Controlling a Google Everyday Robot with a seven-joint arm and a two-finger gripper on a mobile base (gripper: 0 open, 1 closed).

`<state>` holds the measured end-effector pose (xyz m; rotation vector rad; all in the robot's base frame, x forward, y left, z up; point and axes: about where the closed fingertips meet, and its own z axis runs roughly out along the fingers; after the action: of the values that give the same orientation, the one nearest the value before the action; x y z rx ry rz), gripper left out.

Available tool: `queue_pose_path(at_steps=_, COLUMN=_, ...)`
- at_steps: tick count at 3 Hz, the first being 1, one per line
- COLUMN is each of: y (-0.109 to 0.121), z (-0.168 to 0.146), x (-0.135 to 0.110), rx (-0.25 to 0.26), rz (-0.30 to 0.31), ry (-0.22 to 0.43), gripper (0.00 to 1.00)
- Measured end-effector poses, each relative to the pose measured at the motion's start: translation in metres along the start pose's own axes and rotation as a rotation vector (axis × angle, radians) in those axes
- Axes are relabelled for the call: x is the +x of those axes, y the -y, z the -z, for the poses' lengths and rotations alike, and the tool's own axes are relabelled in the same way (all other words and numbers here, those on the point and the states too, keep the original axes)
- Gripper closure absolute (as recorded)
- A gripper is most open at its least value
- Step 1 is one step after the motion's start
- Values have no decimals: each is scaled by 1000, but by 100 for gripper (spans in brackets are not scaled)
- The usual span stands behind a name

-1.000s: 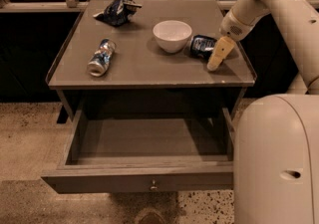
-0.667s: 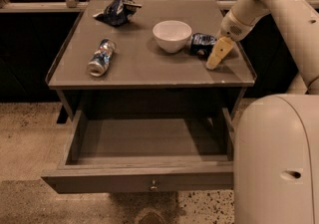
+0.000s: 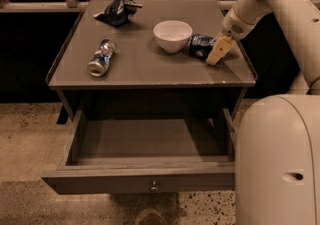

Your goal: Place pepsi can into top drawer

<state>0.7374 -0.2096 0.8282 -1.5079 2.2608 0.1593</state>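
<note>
The pepsi can (image 3: 200, 46) is dark navy blue and lies on its side on the table top, just right of the white bowl (image 3: 172, 35). My gripper (image 3: 218, 51) is down at the table surface right beside the can's right end, reaching in from the upper right. The top drawer (image 3: 145, 181) is pulled out wide below the table top, with its small round knob (image 3: 154, 186) on the front panel. Its inside shows nothing in it.
A paler silver-and-blue can (image 3: 101, 58) lies on the left of the table top (image 3: 140, 71). A dark blue foil snack bag (image 3: 118, 10) lies at the back left. My white base (image 3: 277, 164) fills the lower right. Dark railing runs behind the table.
</note>
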Motion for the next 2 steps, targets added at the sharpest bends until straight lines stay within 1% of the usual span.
queue_pose_path(at_steps=1, y=0, z=0, x=0, rx=0, rz=0, ry=0, gripper=87)
queue_pose_path(at_steps=2, y=0, z=0, x=0, rx=0, rz=0, ry=0, gripper=100)
